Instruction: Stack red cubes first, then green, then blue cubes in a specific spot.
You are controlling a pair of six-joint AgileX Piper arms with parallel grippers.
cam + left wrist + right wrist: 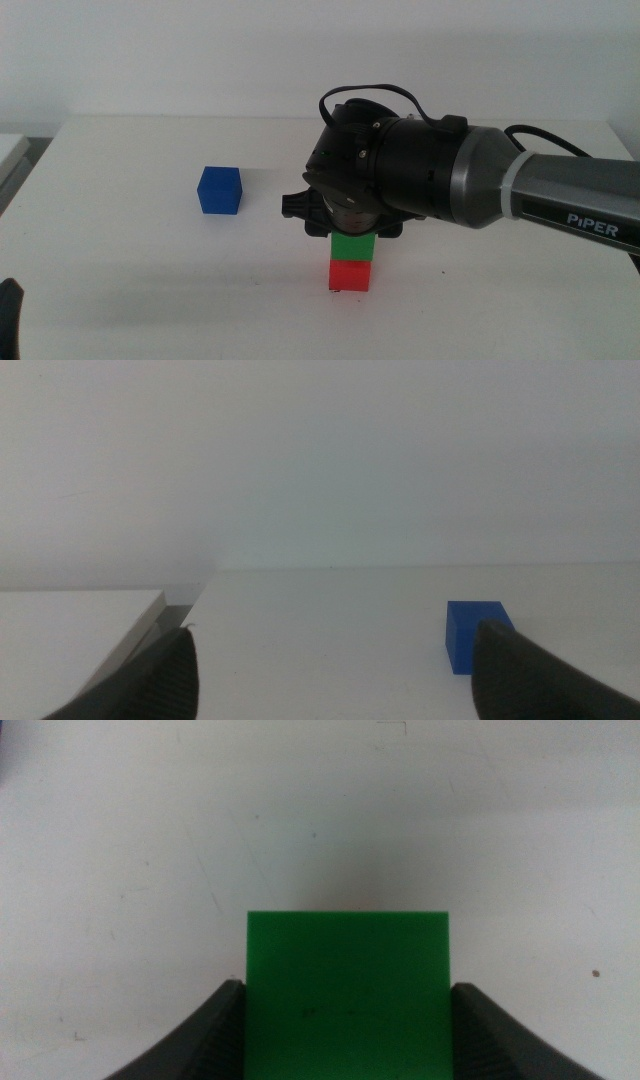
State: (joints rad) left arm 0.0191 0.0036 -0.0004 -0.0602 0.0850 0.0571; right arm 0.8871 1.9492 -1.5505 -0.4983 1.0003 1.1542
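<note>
The small matte bright red cube (350, 276) sits on the white tabletop (150, 260) near the front centre, with the small matte bright green cube (353, 247) resting squarely on top of it. The right gripper (348, 1020) comes down over this stack from the right side, its two dark jaws pinching the green cube's opposite faces. The slightly larger matte deep blue cube (220, 190) stands alone, well apart to the left and farther back. The left gripper (330, 670) waits raised at the table's left front edge, jaws spread wide.
</note>
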